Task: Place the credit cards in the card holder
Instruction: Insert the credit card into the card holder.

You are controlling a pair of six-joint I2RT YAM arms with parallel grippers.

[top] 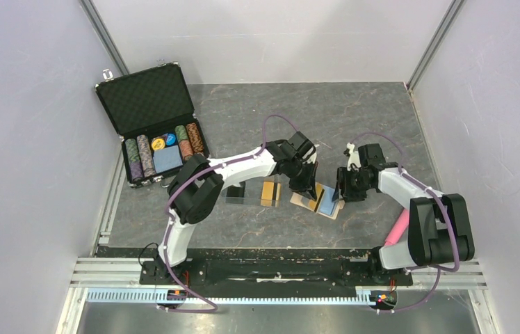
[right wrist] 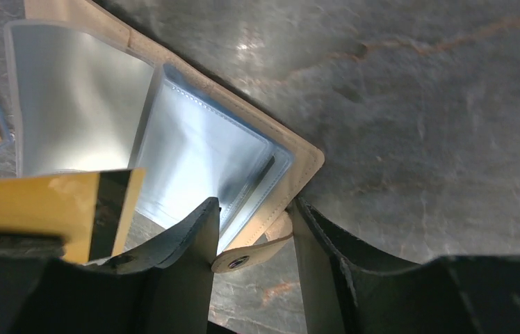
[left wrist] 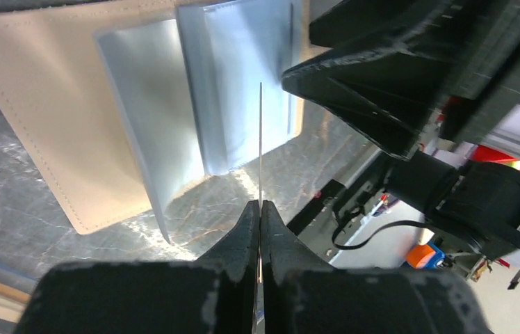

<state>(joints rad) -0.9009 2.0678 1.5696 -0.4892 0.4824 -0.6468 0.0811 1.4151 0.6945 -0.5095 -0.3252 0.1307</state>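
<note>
The tan card holder (top: pixel 327 204) lies open on the table, its blue lining and clear pockets showing (left wrist: pixel 243 83). My left gripper (top: pixel 306 189) is shut on a gold-orange credit card with a black stripe (right wrist: pixel 49 203). It holds the card upright over the open holder; the left wrist view (left wrist: pixel 260 205) shows the card edge-on (left wrist: pixel 260 139). My right gripper (top: pixel 343 191) is open at the holder's right edge. Its jaws (right wrist: pixel 256 203) straddle the corner and the snap tab (right wrist: pixel 247 256). Another gold-orange card (top: pixel 270 193) and a dark card (top: pixel 236 193) lie flat left of the holder.
An open black foam-lined case (top: pixel 147 97) with poker chips (top: pixel 163 149) stands at the back left. Grey walls close in the table on three sides. The two grippers are close together over the holder.
</note>
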